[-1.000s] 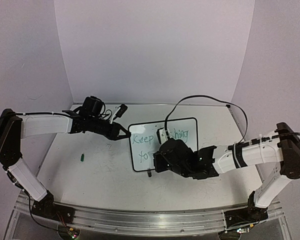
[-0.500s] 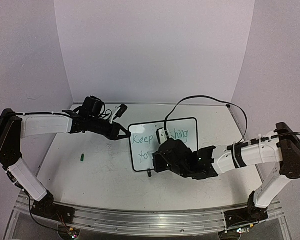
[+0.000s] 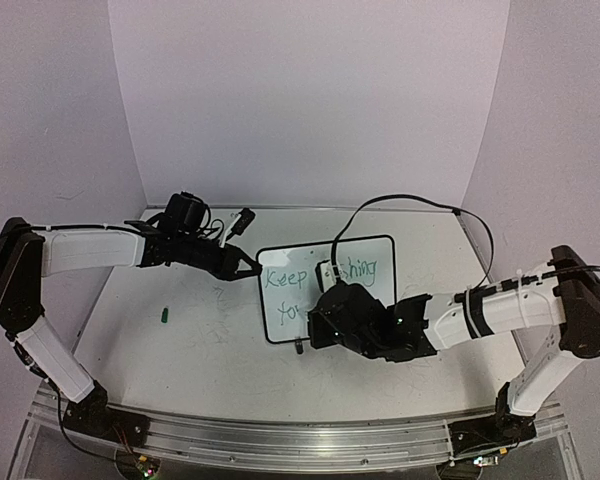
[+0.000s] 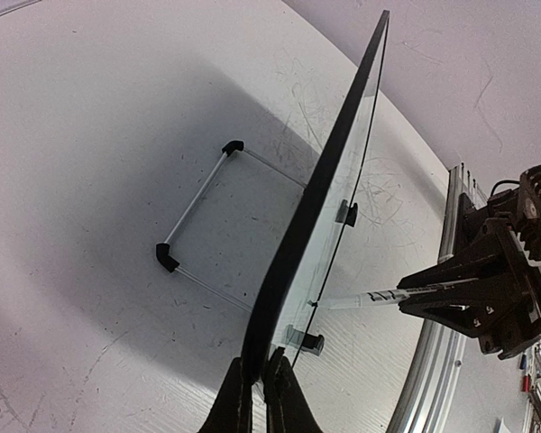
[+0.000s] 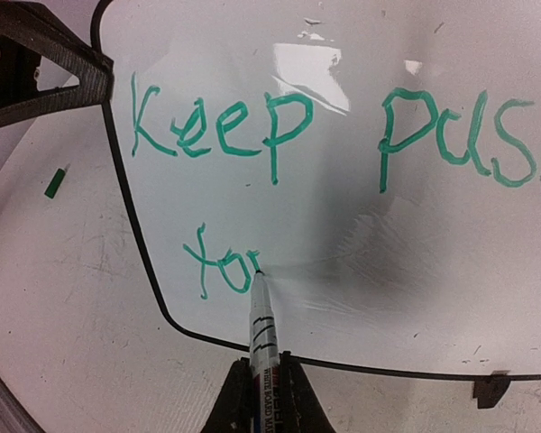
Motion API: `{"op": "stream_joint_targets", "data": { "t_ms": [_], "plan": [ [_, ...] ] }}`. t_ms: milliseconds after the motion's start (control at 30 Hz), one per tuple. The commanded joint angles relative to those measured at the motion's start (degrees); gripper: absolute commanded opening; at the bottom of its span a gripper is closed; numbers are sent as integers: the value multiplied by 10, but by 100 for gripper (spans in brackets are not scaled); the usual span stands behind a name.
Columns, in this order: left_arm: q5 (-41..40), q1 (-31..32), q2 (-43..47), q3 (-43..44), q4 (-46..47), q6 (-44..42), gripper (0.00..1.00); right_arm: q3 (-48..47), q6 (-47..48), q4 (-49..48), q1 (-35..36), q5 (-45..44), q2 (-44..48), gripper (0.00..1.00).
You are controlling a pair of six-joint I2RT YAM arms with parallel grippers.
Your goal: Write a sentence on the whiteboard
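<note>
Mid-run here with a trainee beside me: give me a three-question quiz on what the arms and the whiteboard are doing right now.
1. True or false: the left gripper is shut on the edge of the whiteboard.
2. Pick one. The second line of the sentence reads: A "yo…"; B "forward"; C nothing at all.
3. Fill in: the tip of the marker held in the right gripper is ___ the board's surface.
Key: 1 true; 2 A; 3 touching.
</note>
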State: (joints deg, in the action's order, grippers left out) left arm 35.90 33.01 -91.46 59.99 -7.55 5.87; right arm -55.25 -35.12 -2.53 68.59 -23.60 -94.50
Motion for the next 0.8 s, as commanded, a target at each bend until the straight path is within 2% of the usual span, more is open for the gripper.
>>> {"op": "stream_joint_targets", "data": {
  "t_ms": [0, 767],
  "plan": [
    [-24, 0, 11, 20, -4, -14, 0, 9, -14, 9, 1, -11, 9, 0],
    [-22, 1, 7, 21, -5, -14, 0, 2, -19, 16, 4, 5, -13, 0]
  ]
}}
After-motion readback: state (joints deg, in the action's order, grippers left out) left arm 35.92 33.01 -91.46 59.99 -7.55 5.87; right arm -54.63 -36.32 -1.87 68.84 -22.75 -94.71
